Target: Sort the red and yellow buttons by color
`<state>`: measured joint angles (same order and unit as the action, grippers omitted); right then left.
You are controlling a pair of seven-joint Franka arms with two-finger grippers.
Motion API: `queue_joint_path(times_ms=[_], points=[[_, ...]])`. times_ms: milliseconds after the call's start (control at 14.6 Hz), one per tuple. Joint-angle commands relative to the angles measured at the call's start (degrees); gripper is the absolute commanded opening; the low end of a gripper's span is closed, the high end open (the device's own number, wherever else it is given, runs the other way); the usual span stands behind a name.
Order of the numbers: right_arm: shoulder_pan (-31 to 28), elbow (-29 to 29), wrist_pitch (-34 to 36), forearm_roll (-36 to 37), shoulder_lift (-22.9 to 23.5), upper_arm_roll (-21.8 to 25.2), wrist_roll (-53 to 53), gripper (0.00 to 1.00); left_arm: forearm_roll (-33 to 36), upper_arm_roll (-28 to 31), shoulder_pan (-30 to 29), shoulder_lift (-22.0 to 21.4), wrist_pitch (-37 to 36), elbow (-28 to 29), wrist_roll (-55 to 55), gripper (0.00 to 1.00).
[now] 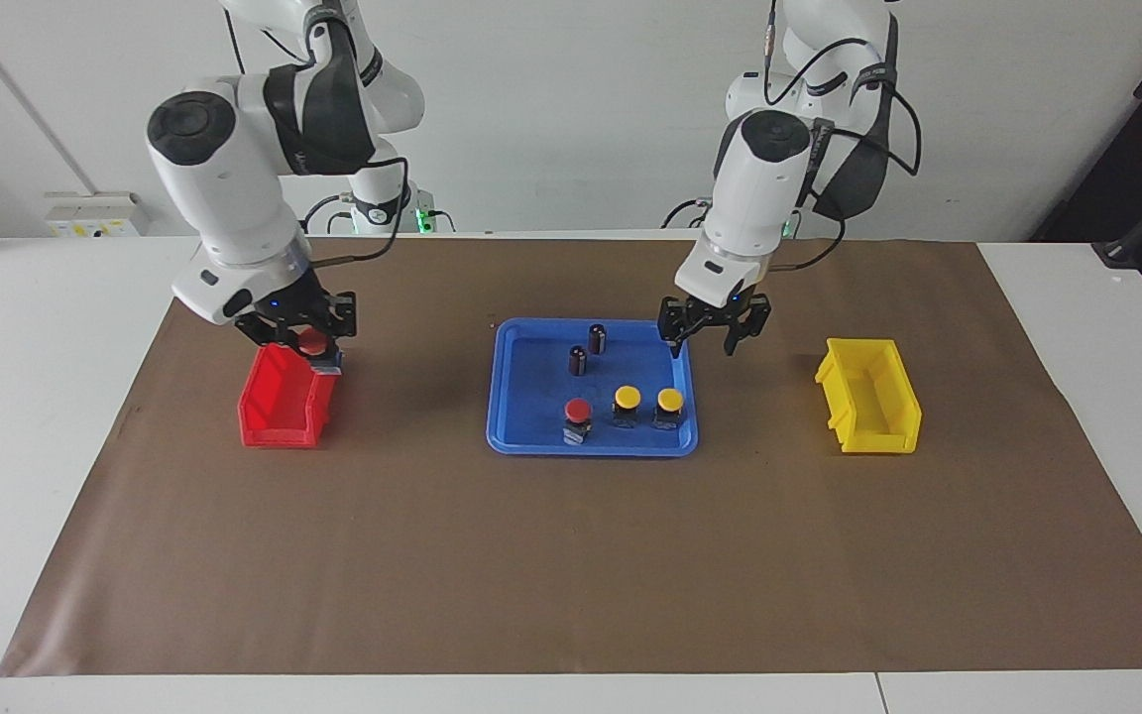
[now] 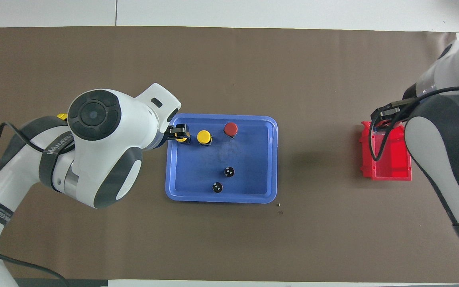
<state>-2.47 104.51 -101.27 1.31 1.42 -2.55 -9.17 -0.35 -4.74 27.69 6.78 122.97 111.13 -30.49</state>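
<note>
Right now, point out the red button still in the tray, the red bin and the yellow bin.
red button (image 1: 578, 410), facing view, on its round cap
red bin (image 1: 279, 421), facing view, on its front wall
yellow bin (image 1: 869, 421), facing view, on its outer wall

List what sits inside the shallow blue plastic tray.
Blue tray: one red-capped button, two yellow-capped buttons, two small dark cylinders. Overhead, the left gripper partly covers one yellow cap.

Blue tray (image 1: 502, 397) at centre; red bin (image 1: 279, 407) at nine o'clock, yellow bin (image 1: 873, 407) at three. Two yellow-capped buttons (image 1: 628, 398), one red-capped (image 1: 578, 410); brown mat (image 1: 571, 555), white bench (image 1: 26, 397).
</note>
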Motion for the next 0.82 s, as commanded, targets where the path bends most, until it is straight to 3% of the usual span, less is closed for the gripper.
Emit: queue_joint_path(times_ms=[0,342,753], points=[[-4.9,13.84,-10.15,-1.31,-5.28,-0.87,-6.72,0.2,-0.27,1.05,0.61,2.7,5.34,2.07,-0.1,0.71],[-6.32,25.9,-21.49,-1.4,-9.16,-0.52,-9.63,0.2,-0.09,1.05,0.7,5.52,7.46,2.07,-0.19,0.7],[-7.72,31.89,-31.08,-1.4,-7.49,-0.52,-10.69,0.22,0.35,1.14,1.49,6.93,8.95,1.98,-0.36,0.68]])
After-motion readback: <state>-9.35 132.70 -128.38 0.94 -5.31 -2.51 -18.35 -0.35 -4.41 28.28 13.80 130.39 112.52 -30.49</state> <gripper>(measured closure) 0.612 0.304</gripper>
